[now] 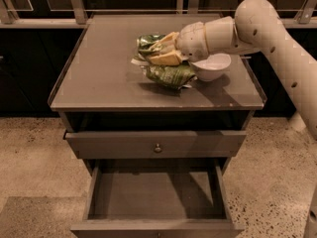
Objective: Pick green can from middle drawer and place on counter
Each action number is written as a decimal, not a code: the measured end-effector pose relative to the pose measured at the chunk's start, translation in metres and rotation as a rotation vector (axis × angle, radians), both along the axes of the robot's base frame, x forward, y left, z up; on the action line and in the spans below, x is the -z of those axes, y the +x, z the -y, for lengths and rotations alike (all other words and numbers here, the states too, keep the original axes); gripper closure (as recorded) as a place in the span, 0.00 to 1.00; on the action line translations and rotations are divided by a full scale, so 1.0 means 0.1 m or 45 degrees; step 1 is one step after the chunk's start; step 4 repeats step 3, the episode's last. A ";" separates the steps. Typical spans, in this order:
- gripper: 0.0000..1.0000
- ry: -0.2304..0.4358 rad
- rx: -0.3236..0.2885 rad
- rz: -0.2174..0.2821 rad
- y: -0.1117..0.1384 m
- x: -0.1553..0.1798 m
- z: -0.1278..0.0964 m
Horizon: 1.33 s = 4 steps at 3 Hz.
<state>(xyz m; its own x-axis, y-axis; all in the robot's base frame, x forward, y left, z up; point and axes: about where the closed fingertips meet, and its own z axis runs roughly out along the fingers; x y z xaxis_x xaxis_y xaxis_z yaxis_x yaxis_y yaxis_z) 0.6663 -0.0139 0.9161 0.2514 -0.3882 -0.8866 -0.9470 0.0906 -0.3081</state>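
The green can, a crumpled green-and-white foil packet, lies flat on the counter, just left of the white bowl. My gripper hovers just above the packet's back edge, pointing left. Its tan fingers are spread, with nothing between them. The middle drawer, the lowest one, is pulled out and its dark-grey floor is bare.
A white bowl stands on the counter right of the packet, under my forearm. A small dented green-and-white can sits behind my fingertips. The knobbed drawer above the open one is nearly closed. Speckled floor surrounds the cabinet.
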 end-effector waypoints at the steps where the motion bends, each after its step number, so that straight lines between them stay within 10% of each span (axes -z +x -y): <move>1: 0.11 0.000 0.000 0.000 0.00 0.00 0.00; 4: 0.00 0.000 0.000 0.000 0.00 0.00 0.00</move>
